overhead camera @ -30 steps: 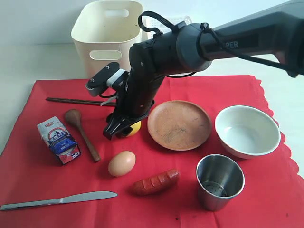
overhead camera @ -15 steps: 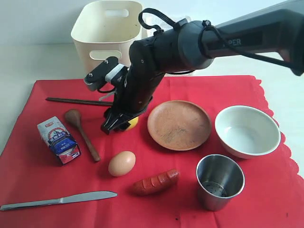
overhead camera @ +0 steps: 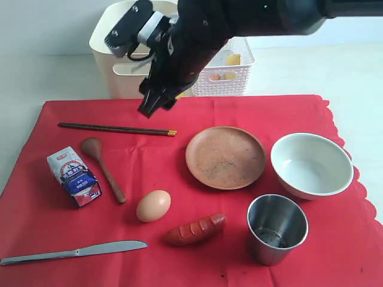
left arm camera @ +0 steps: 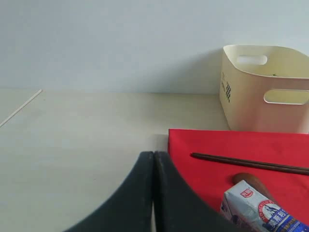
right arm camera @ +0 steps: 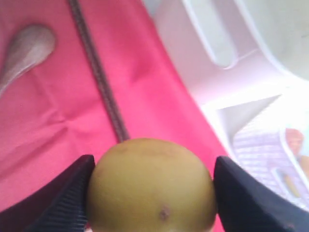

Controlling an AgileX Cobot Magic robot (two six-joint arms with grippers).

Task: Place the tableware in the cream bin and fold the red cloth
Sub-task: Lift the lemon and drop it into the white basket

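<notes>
Two dark chopsticks (overhead camera: pixel 116 128) lie on the red cloth (overhead camera: pixel 269 110) beneath the raised right pincer (overhead camera: pixel 152 104), cream bin (overhead camera: pixel 108 54) and white lattice basket (overhead camera: pixel 230 78) just behind it; jaws spread wide, clamping a round yellow-green fruit (right arm camera: pixel 150 179).

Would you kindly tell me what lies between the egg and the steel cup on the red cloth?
A reddish sausage lies between the egg and the steel cup, as the exterior view shows.
</notes>
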